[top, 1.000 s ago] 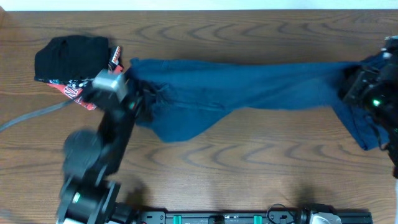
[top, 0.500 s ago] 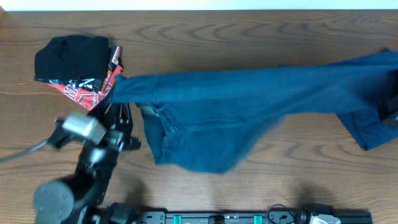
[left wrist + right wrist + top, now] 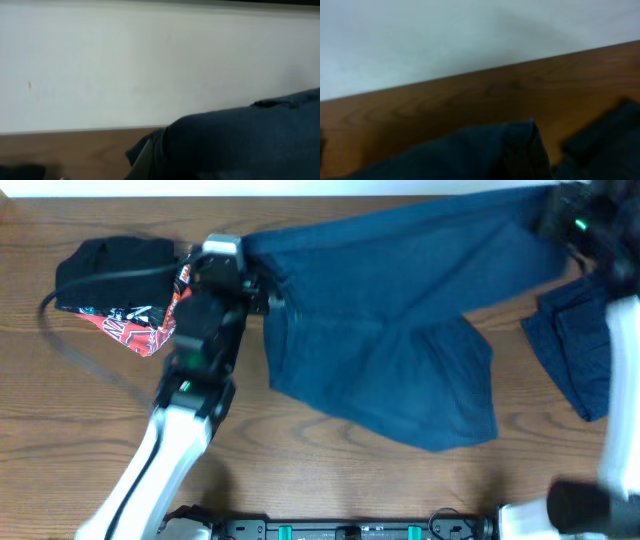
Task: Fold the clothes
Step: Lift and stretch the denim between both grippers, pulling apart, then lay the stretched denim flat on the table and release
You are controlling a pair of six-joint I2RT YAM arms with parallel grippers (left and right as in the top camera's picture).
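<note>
A dark navy-blue garment (image 3: pixel 400 330) hangs stretched between my two arms across the far half of the table, its lower part draped down onto the wood. My left gripper (image 3: pixel 262 272) holds its left top corner; the cloth fills the lower right of the left wrist view (image 3: pixel 240 145) and hides the fingers. My right gripper (image 3: pixel 548 212) holds the right top corner at the far right; cloth also covers the fingers in the right wrist view (image 3: pixel 485 152). A second navy garment (image 3: pixel 575 350) lies on the table at the right.
A black folded cloth (image 3: pixel 115 265) and a red patterned cloth (image 3: pixel 135 325) lie at the far left, just beside my left gripper. A grey cable (image 3: pixel 80 350) runs over the left of the table. A white wall runs behind the far edge.
Both arms have swung toward the far edge, carrying the navy garment with them. The cloth now spreads less widely and hangs lower in the middle.
</note>
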